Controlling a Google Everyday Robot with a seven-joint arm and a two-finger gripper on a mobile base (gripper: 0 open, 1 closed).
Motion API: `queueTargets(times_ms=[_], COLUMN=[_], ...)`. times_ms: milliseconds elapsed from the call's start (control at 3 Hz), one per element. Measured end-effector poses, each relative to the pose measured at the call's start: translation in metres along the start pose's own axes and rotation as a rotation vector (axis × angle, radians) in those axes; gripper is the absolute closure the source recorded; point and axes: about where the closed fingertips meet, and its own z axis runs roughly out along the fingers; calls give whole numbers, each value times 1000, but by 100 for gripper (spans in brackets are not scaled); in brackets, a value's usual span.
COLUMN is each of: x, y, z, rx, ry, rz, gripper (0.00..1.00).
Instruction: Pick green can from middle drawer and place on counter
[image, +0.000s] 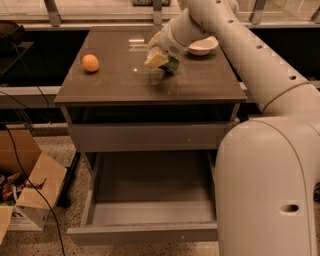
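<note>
Over counter (112, 82): gripper (161, 59) w/ 1 can (173, 65)

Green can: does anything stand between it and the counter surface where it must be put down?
Nothing visible does. The gripper holds the green can over the counter, and the surface under it is bare. The orange lies far to the left; the white bowl sits behind, to the right.

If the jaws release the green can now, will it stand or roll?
The gripper, above the counter, holds the green can, apparently tilted, so it would probably tip and roll. The glossy counter likely offers little grip. Setting it upright first seems safer.
</note>
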Motion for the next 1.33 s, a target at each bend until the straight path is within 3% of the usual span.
queueTargets(times_ms=[1000, 1333], x=[-1, -1], y=[-5, -5], z=[15, 15], rx=[12, 12], ry=[-11, -11], rz=[-12, -12], gripper=[5, 0])
